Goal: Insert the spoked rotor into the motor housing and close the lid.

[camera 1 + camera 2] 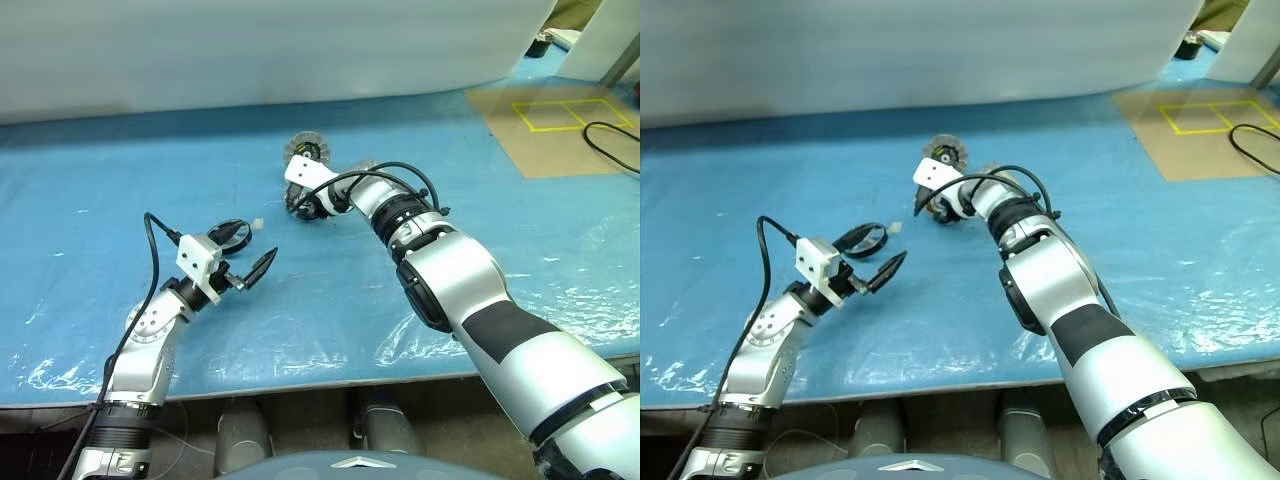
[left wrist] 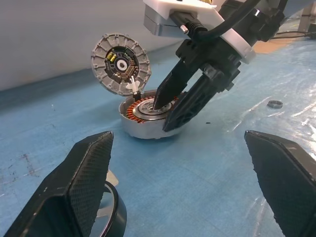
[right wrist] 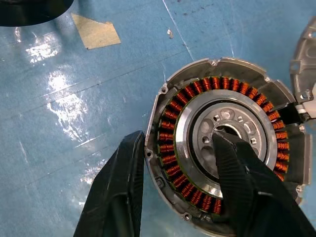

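Note:
The motor housing [image 3: 197,96], a silver can ringed with copper windings, rests on the blue sheet. Its lid [image 2: 121,61] stands tilted up at the housing's far edge, finned rim and dark centre facing me. My right gripper [image 2: 164,117] reaches down onto the housing. One finger is in the central hub and the other against the outer wall, clamping that side. My left gripper [image 1: 255,250] hovers open, nearer me and to the left. The spoked rotor [image 2: 120,217] shows as a dark ring lying flat on the sheet just by the left fingers.
A white foam wall [image 1: 250,50] runs along the back of the blue sheet. A brown board with yellow tape [image 1: 560,125] and a black cable [image 1: 612,140] lie at the far right. A tape scrap [image 3: 96,30] and a small ring [image 2: 275,104] sit near the housing.

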